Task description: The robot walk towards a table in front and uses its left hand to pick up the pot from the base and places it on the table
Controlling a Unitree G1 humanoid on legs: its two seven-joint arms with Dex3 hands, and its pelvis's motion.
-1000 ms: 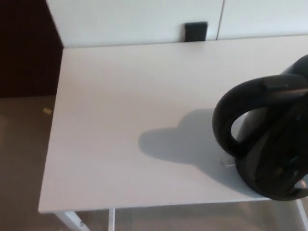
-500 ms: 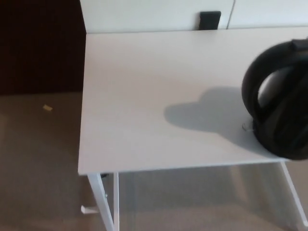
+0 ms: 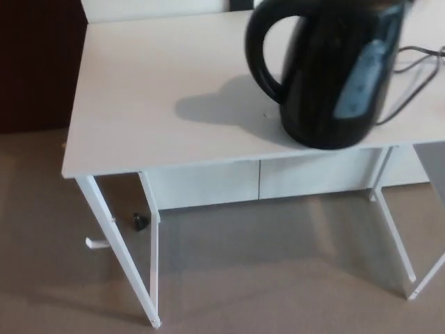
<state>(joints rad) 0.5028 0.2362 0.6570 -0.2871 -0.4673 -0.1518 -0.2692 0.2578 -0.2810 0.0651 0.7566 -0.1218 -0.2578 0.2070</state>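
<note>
Compared with half a second ago, the whole view has shifted, so the camera has moved and not the things; more floor now shows. Nearest is the beige floor (image 3: 278,271), and on it stand the thin white legs (image 3: 118,257) of the table (image 3: 139,104). A small dark thing (image 3: 139,220) lies on the floor beside the left legs. White panels (image 3: 208,184) show behind, under the tabletop. The black pot (image 3: 327,76) stands upright on the table near its front edge, handle (image 3: 261,56) to the left, shadow (image 3: 215,108) beside it. A dark cord (image 3: 417,59) lies just right of the pot. Neither the left hand nor the right hand shows, so their state cannot be told.
</note>
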